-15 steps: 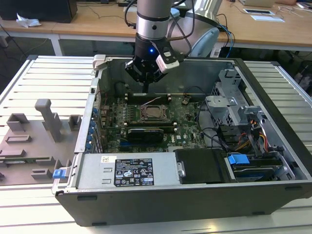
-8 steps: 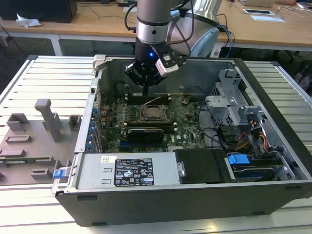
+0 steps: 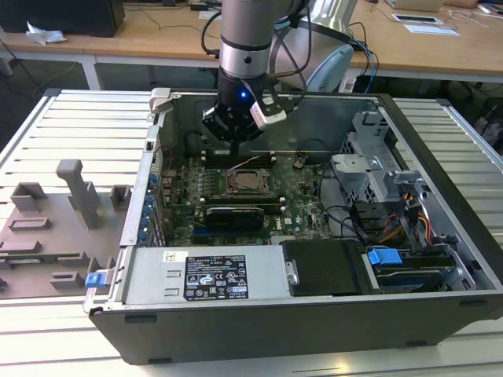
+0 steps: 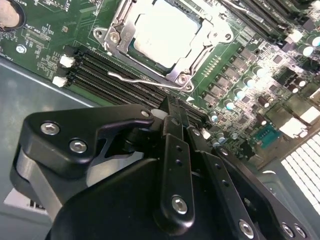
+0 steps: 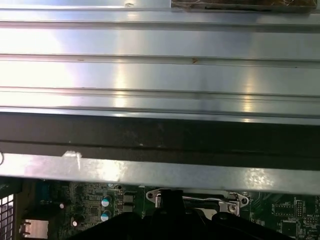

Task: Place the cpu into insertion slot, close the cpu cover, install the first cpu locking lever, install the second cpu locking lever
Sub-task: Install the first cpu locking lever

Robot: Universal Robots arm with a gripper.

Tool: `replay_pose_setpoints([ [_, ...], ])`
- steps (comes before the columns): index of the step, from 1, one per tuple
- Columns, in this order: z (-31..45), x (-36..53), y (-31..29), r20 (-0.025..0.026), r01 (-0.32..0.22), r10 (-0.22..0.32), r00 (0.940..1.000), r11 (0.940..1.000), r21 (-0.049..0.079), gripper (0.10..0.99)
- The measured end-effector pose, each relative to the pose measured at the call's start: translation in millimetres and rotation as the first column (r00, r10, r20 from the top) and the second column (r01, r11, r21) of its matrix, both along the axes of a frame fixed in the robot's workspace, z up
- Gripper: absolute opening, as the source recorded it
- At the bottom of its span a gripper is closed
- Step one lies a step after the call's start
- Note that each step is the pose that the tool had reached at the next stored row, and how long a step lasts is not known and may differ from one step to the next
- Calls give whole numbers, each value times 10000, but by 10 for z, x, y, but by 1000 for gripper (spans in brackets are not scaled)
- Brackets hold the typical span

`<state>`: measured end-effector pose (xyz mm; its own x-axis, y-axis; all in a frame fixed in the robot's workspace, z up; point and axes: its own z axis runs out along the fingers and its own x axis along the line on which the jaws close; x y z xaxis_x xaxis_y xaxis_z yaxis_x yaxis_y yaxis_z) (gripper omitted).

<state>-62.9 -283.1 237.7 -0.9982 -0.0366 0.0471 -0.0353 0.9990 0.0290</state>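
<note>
The cpu [image 4: 162, 32] sits in the insertion slot [image 4: 131, 50].

**Things Around the Open Computer**

A big dark computer case [image 3: 259, 330] lies open on a ribbed silver table [image 3: 71, 126]. Inside is a green circuit board [image 3: 302, 196] with long black memory slots [image 4: 115, 75]. A grey power box [image 3: 204, 275] with a sticker sits along the near side. A blue clip [image 3: 383, 256] is toward the exterior view's right, near orange and yellow wires [image 3: 420, 228]. Grey plastic holders [image 3: 55, 228] stand on the table at the exterior view's left. Wooden desks [image 3: 157, 35] are behind.
</note>
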Motion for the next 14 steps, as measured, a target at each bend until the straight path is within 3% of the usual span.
replay_pose_setpoints([
  [14, -153, 149, 22, -21, 1, -1, 10000, 10000, 1, 106],
])
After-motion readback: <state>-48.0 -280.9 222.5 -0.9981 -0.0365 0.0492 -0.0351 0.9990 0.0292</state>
